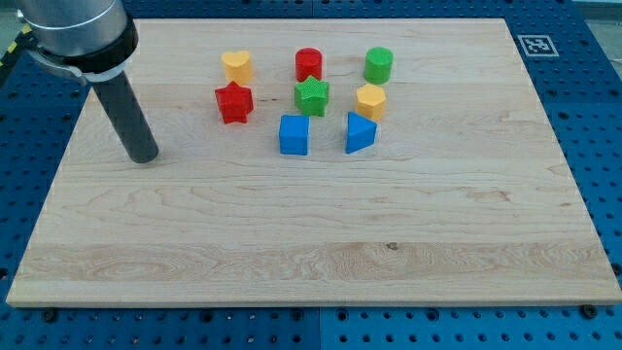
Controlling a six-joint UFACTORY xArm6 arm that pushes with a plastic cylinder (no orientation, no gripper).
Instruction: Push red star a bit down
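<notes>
The red star [234, 102] lies on the wooden board [311, 243] in the upper left part of the block group. My tip [145, 157] rests on the board to the view's left of the star and a little lower, well apart from it. A yellow heart [237, 65] sits just above the star. A green star [312, 97] is to the star's right, and a blue cube [293, 134] is to its lower right.
A red cylinder [309, 64] and a green cylinder [379, 64] stand in the top row. A yellow hexagon block [370, 100] and a blue triangular block [359, 133] lie at the group's right. A marker tag [535, 45] sits on the blue surface past the board's top right corner.
</notes>
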